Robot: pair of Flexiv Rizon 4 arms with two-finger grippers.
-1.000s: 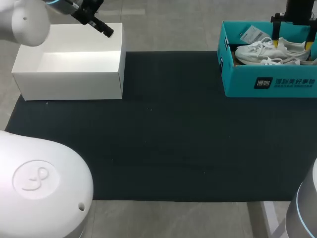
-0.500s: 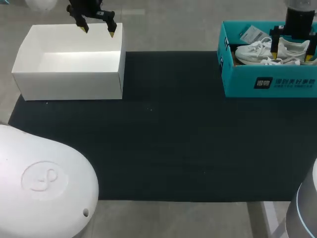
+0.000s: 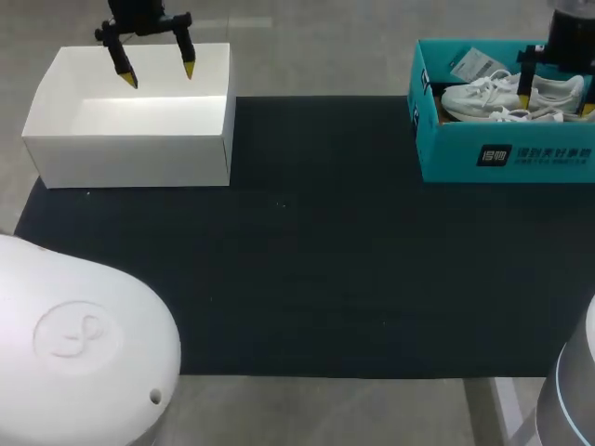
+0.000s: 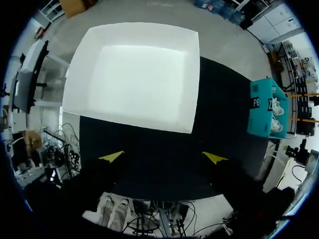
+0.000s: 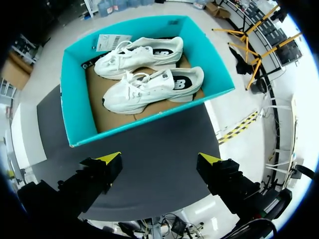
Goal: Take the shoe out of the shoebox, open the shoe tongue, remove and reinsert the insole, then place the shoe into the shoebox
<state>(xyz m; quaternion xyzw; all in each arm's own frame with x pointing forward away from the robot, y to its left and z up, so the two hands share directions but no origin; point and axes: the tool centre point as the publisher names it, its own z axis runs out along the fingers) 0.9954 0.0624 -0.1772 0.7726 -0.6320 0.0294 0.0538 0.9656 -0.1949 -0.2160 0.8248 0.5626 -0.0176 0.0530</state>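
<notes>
My left end effector (image 3: 158,76) hangs with its fingers spread wide and nothing between them, above the far side of the white box (image 3: 130,153), which sits at ten o'clock on the surface, at the corner of the dark mat (image 3: 307,260). My right end effector (image 5: 159,159) is likewise spread and empty, above the teal shoebox (image 3: 502,158) at two o'clock. Two white shoes (image 5: 149,84) lie side by side inside it, toes toward nine o'clock, with a paper tag (image 3: 476,63) beside them.
</notes>
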